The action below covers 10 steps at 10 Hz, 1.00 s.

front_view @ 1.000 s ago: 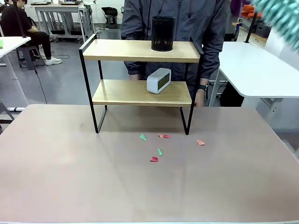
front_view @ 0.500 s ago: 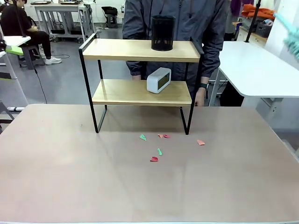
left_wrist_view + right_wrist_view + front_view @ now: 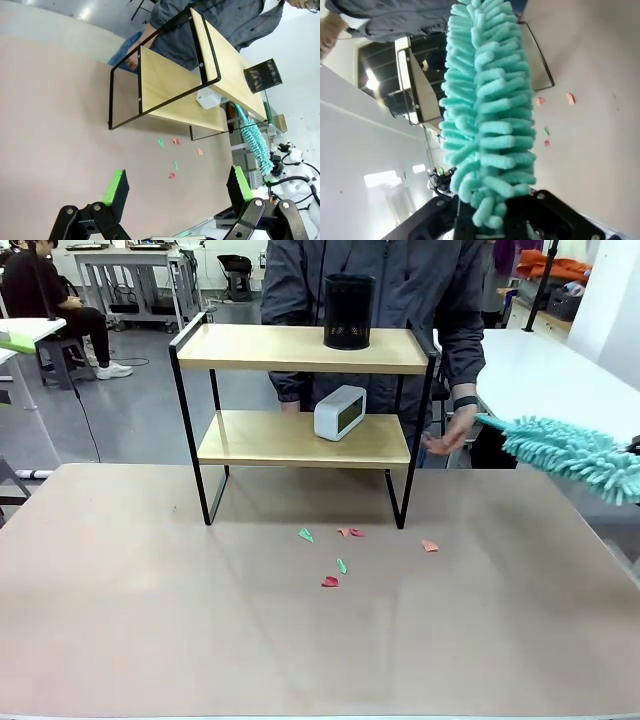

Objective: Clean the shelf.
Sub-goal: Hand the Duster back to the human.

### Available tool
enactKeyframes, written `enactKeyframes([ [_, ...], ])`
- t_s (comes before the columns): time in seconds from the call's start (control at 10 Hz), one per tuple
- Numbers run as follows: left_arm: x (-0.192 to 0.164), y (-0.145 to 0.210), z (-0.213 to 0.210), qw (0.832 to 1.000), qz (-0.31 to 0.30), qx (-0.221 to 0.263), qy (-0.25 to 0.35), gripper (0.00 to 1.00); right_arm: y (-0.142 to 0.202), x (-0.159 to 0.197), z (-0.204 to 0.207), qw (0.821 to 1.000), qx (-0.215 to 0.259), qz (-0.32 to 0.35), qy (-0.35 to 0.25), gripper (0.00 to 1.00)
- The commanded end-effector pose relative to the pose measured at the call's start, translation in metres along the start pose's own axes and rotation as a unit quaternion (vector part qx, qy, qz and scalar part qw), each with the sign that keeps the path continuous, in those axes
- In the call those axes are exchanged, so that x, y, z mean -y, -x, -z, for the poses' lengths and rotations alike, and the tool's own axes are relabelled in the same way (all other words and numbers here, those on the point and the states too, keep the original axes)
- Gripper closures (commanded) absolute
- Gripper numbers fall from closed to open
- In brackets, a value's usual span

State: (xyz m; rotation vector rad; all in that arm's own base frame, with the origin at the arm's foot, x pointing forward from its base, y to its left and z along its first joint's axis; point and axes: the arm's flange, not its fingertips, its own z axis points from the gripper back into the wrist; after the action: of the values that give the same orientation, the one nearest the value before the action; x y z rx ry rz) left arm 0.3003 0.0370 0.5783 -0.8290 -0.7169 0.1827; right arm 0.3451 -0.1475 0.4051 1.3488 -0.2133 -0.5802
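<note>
The shelf (image 3: 300,390) stands at the table's middle back, a black mesh cup (image 3: 349,311) on its top board and a white clock (image 3: 340,412) on its lower board. A teal fluffy duster (image 3: 570,454) reaches in from the right, its tip just right of the shelf and near the person's hand (image 3: 446,437). In the right wrist view my right gripper (image 3: 495,222) is shut on the base of the duster (image 3: 490,105). My left gripper (image 3: 177,187) hangs open high over the table, the shelf (image 3: 175,75) ahead of it.
Several small red and green paper scraps (image 3: 338,560) lie on the table in front of the shelf. A person in a grey jacket (image 3: 400,290) stands right behind the shelf. A white table (image 3: 550,390) stands at the back right.
The duster has swung down from the upper right corner to the shelf's right side. The person's hand has lifted from the table edge toward its tip.
</note>
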Motion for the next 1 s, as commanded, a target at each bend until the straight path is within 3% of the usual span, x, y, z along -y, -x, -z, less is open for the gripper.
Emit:
enactKeyframes([
  [0.0,-0.001,0.000,-0.001,1.000,-0.004,-0.004,-0.001,0.00,-0.005,-0.016,-0.004,1.000,-0.005,0.004,0.011,1.00],
  [0.1,-0.001,0.000,-0.001,1.000,-0.004,-0.004,-0.001,0.00,0.000,0.000,0.000,1.000,0.000,0.000,0.000,1.00],
  [0.9,-0.001,0.000,-0.001,1.000,-0.004,-0.004,-0.001,0.00,0.000,0.000,0.000,1.000,0.000,0.000,0.000,1.00],
])
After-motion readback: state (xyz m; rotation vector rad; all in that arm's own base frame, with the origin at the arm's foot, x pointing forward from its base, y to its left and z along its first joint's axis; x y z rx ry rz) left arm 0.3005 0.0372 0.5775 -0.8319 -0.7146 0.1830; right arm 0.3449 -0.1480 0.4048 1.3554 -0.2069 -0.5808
